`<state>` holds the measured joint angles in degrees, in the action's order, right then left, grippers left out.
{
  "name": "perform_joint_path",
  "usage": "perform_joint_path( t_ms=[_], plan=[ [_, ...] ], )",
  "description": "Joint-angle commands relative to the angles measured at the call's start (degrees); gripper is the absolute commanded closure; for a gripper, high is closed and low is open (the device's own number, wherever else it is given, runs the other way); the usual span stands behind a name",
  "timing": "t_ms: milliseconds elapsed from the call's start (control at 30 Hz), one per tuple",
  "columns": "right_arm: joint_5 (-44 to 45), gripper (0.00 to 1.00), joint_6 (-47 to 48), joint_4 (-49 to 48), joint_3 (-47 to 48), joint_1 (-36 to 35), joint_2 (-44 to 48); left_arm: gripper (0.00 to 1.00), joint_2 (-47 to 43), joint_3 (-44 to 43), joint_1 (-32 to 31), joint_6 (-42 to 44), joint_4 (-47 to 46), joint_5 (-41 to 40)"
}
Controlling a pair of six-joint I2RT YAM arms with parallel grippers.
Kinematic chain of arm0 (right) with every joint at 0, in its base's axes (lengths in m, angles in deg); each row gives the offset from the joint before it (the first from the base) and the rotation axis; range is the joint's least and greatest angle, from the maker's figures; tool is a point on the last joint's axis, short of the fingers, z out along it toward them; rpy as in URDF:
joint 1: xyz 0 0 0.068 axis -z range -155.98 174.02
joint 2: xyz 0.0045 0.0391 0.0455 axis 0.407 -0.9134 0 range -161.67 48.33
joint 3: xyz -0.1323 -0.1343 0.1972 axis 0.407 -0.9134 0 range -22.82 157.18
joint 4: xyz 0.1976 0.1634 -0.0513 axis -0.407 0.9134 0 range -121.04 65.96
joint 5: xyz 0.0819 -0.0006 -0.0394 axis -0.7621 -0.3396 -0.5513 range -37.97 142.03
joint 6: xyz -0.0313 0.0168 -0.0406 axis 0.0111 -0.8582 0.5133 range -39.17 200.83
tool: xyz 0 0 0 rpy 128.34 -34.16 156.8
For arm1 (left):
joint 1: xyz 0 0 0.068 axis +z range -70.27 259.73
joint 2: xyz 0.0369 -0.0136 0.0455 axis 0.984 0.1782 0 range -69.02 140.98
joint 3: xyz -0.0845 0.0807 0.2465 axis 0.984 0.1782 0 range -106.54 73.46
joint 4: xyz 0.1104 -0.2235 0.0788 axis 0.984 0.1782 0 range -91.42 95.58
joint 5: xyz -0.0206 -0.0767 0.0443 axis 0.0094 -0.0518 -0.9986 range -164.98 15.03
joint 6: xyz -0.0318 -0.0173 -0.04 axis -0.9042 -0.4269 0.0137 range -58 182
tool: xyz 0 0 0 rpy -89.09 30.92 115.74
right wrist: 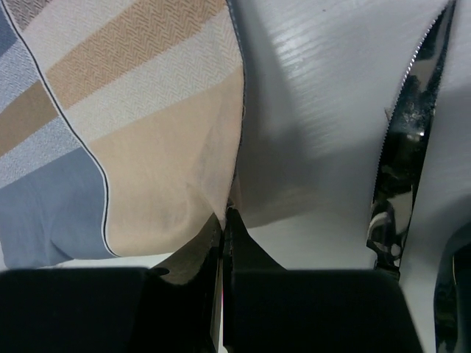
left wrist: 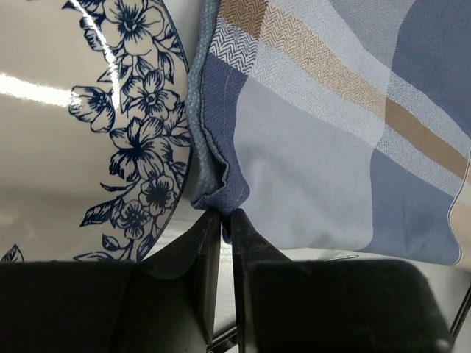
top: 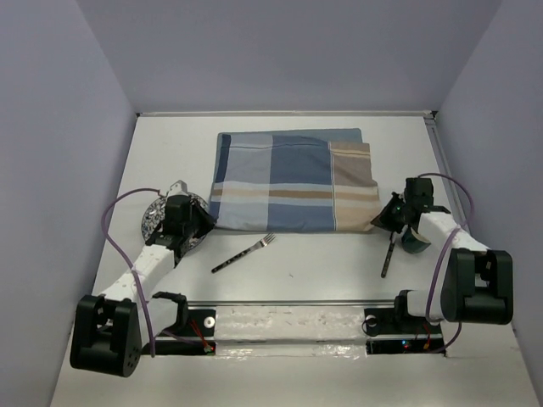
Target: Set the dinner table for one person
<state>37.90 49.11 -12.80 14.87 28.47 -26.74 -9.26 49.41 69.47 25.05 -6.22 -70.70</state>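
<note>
A blue-and-beige striped cloth [top: 293, 180] lies flat on the white dinner table [top: 280, 271]. My left gripper [top: 204, 222] is shut on the cloth's near left corner [left wrist: 221, 198], next to a white plate with a blue flower rim [top: 157, 216]; the plate also shows in the left wrist view [left wrist: 81, 132]. My right gripper [top: 383, 222] is shut on the cloth's near right beige corner [right wrist: 221, 206]. A fork [top: 244, 253] lies in front of the cloth. A knife [top: 388, 254] lies by the right gripper; its serrated blade [right wrist: 408, 140] shows in the right wrist view.
A dark cup or bowl [top: 417, 240] sits just right of the right gripper, partly hidden by the arm. Grey walls close in the table on three sides. A metal rail [top: 288, 303] runs along the near edge between the arm bases.
</note>
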Motion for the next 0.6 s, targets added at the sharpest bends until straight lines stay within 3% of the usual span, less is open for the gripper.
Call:
perform_joint_path(
  t_ms=[0,33,67,100,133,200,267,300,367,467,500,567],
  plan=[
    [2.2,0.96,0.6,2.5,1.9,-0.1,0.6,0.73,-3.4,0.9,-0.1,-0.4,2.7,0.6],
    [2.2,0.86,0.9,2.9,1.8,-0.1,1.4,0.67,-3.6,0.8,-0.1,-0.5,2.9,0.8],
    [2.4,0.78,1.0,3.0,1.7,-0.1,1.9,0.55,-3.9,0.4,-0.2,-0.4,3.2,1.0],
    [2.5,0.60,1.1,3.3,2.0,-0.1,2.7,0.48,-4.0,-0.1,-0.2,-0.2,3.4,1.3],
    [2.4,0.50,1.4,4.2,2.6,-0.1,3.2,0.35,-4.1,-1.9,-0.3,-0.1,3.7,1.4],
    [0.7,0.33,1.8,4.8,4.2,-0.1,4.4,0.23,-4.3,-4.8,-0.5,0.4,4.7,1.6],
    [-2.0,0.27,1.5,6.1,7.7,-0.1,6.2,0.04,-4.0,-10.4,-1.2,1.4,7.6,1.8],
    [-2.8,0.25,1.1,6.4,9.1,-0.8,6.7,0.01,-4.1,-14.3,-1.6,1.7,8.6,0.9],
    [-3.6,0.25,-0.8,6.5,12.4,-2.9,8.3,0.01,-4.9,-17.7,-2.4,2.3,11.2,-0.6],
    [-1.4,0.24,-4.4,4.4,16.2,-12.2,7.9,0.01,-7.1,-22.8,-3.3,2.7,15.5,-3.7],
    [-0.5,0.24,-5.3,3.7,16.9,-17.7,7.4,0.01,-8.3,-23.3,-3.4,1.6,16.7,-6.1],
    [0.7,0.25,-7.2,1.7,18.1,-22.0,5.9,0.01,-9.5,-22.2,-3.0,-0.1,18.9,-8.9]
  ],
)
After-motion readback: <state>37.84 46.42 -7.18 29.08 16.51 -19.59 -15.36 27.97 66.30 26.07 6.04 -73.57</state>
